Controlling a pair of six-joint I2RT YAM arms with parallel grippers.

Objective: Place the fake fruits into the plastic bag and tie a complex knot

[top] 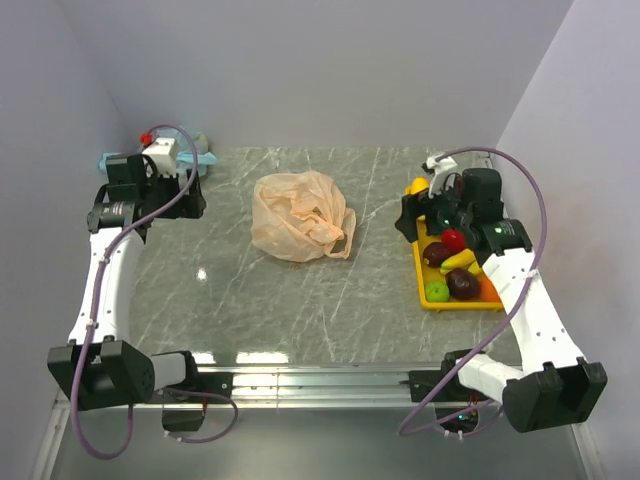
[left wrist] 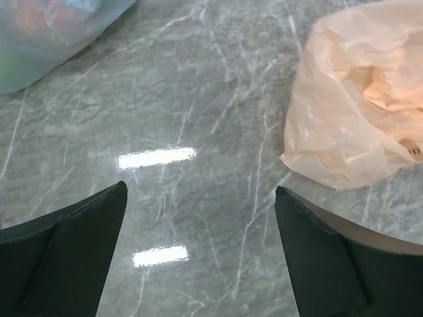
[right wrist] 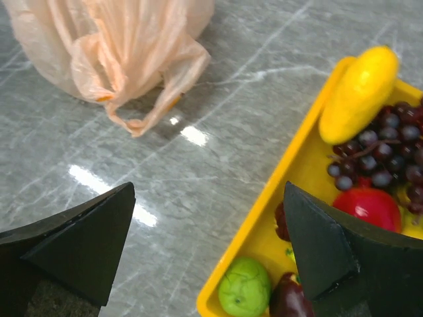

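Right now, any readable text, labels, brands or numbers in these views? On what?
No legible text in any view.
Bag: one small dark print at the right edge of the left wrist view, too small and blurred to read.
Tray, fruits, blue bag, table: no writing shows.

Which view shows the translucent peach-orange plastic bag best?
Top external: the whole peach-orange plastic bag lies in frame, unobstructed. Left wrist crops it to one crumpled side; right wrist catches only part, with a loop handle.
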